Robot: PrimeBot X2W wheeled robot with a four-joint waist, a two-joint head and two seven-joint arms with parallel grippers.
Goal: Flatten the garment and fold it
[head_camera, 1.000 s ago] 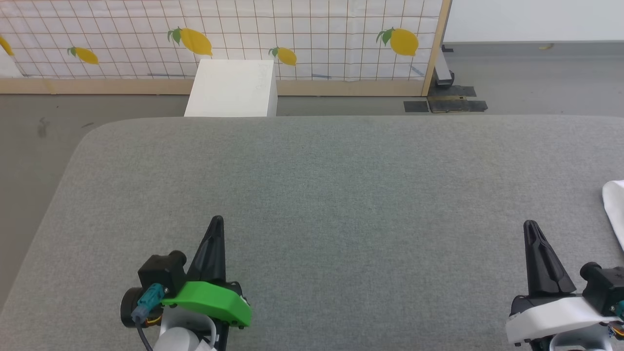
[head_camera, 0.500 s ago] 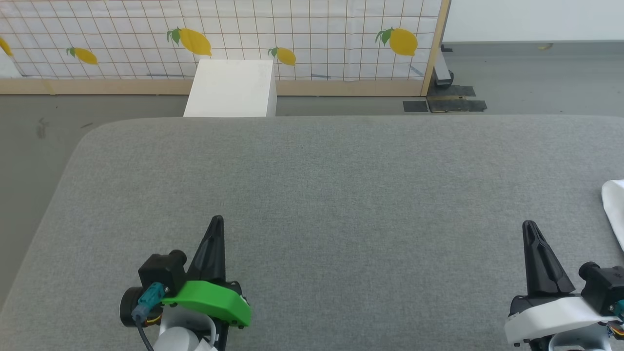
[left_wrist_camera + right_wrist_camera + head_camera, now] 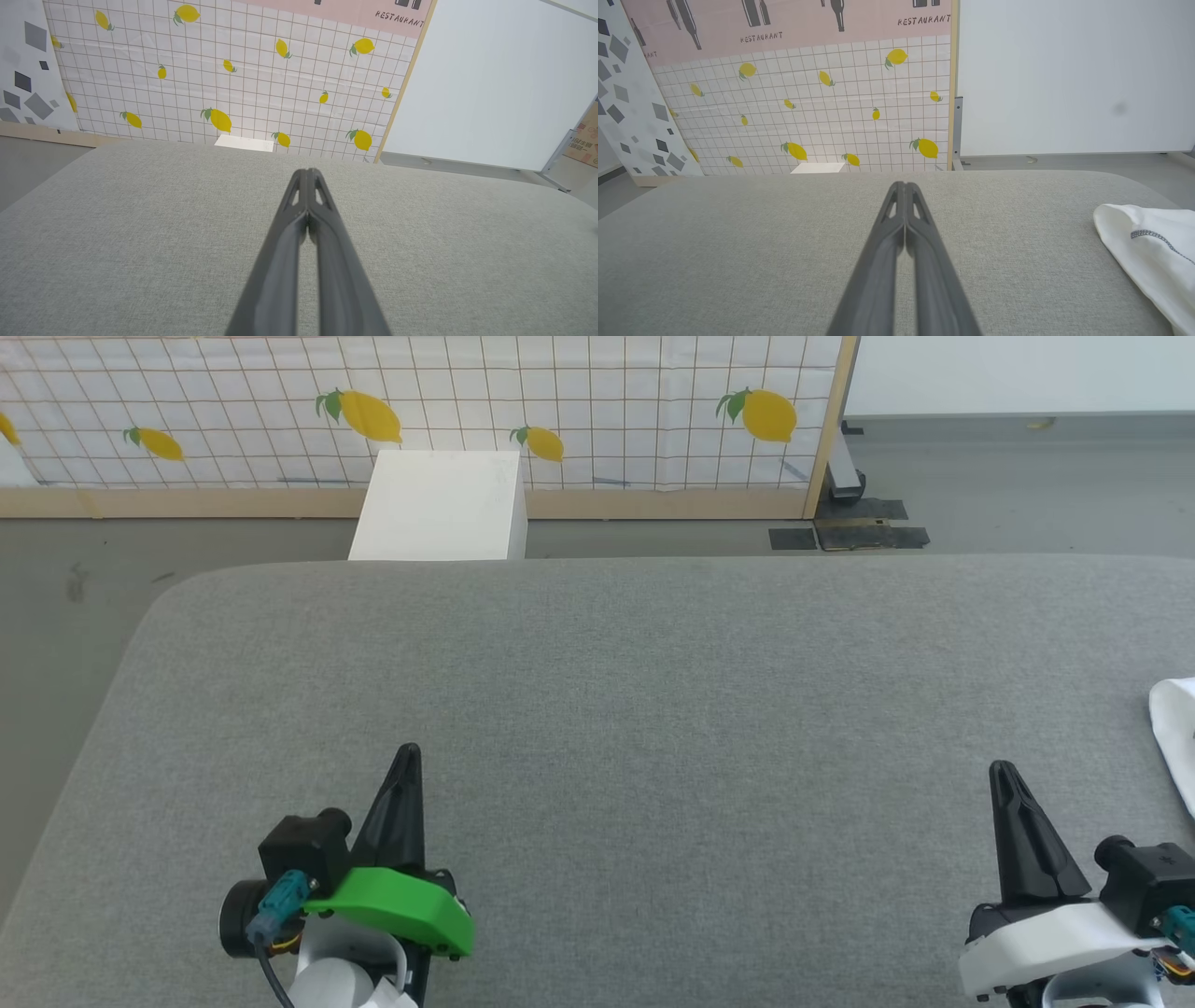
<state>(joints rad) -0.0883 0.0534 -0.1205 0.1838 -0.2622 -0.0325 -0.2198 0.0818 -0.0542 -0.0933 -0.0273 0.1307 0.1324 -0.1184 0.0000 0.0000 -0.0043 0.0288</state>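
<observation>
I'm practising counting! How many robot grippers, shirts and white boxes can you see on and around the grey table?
Grippers: 2 (left gripper, right gripper, both shut, holding nothing)
Shirts: 1 (white garment at the table's right edge)
Boxes: 1 (white box on the floor beyond the table)
Total: 4
</observation>
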